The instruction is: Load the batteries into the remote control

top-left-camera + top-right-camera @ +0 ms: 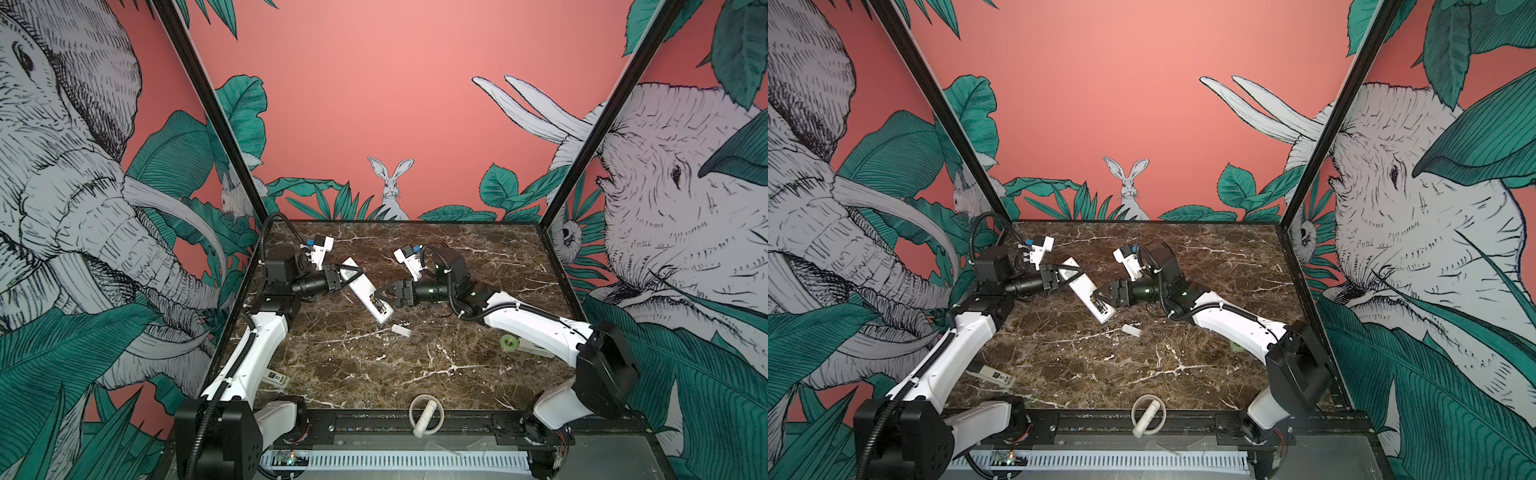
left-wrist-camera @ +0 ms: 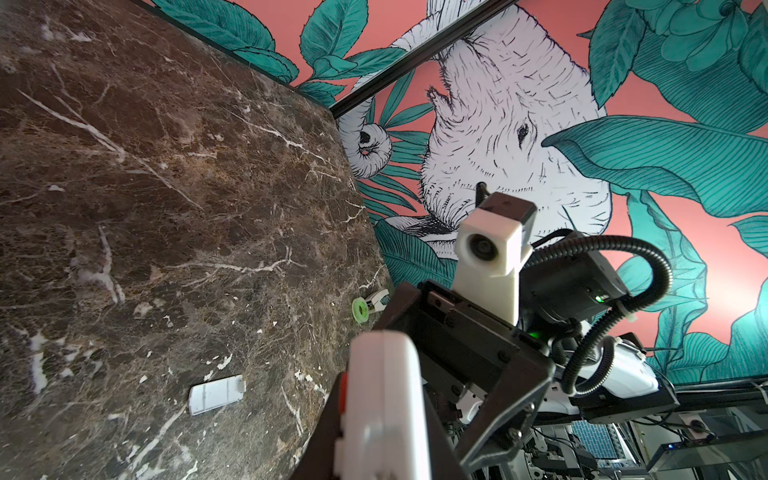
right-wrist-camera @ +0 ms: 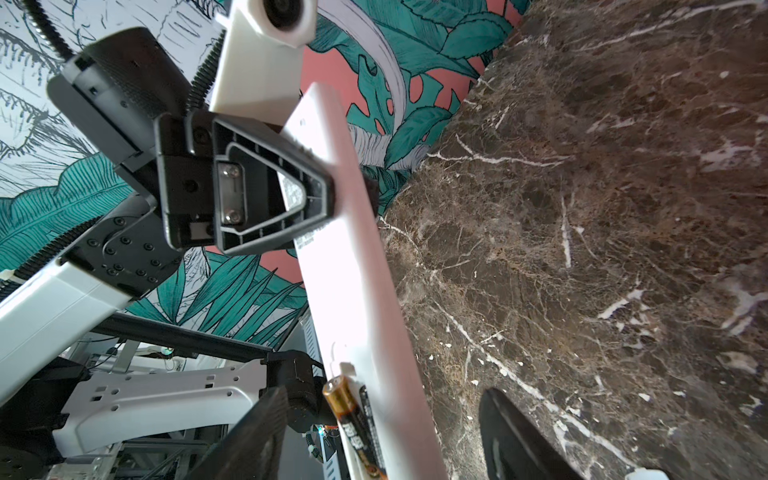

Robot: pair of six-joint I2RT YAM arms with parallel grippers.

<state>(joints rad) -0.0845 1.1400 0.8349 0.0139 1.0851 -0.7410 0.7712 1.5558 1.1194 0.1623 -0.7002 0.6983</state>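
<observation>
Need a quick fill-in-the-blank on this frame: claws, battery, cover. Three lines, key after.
1. The left claw is shut on the ____.
2. The right claw stands ____, a finger on each side of the battery.
3. The white cover piece lies loose on the ____, in neither claw.
Missing words: remote control; open; table.

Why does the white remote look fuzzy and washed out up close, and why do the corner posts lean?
Left wrist view: the remote control is too near the lens, so blurred, while the marble table is sharp. Right wrist view: its white back glares, detail lost. Both top views: the wide lens splays the posts.
</observation>
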